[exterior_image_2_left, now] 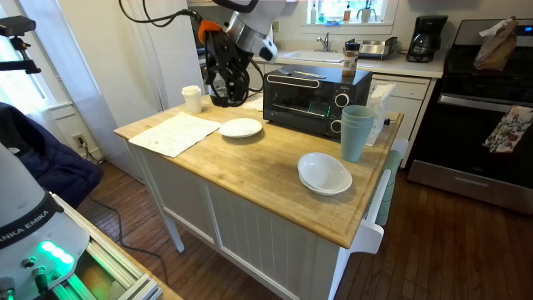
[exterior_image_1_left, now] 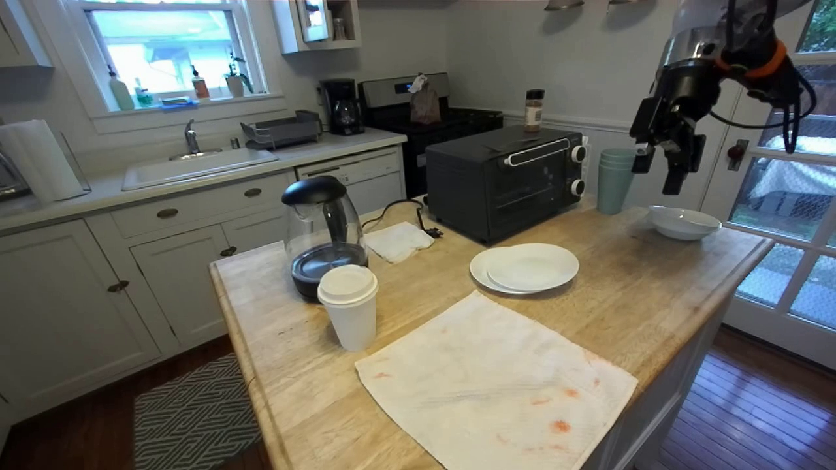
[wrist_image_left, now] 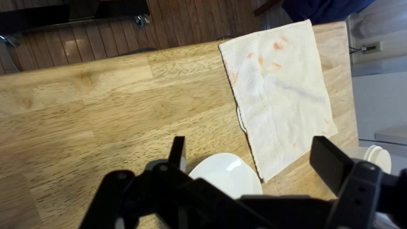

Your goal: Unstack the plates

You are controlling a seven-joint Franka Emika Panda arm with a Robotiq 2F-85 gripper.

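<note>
Two flat white plates lie stacked on the wooden island; the upper plate sits off-centre, so a strip of the lower plate shows at one side. The stack also shows in an exterior view, where the plates are hard to tell apart. In the wrist view the plates lie partly hidden behind the gripper's left finger parts. My gripper is open with its fingers wide apart and nothing between them. In an exterior view the gripper hangs in the air well above the island, apart from the plates.
A black toaster oven stands behind the plates. A stained cloth, lidded white cup and glass kettle are nearby. White bowls and stacked green cups stand towards one end. A spice jar tops the oven.
</note>
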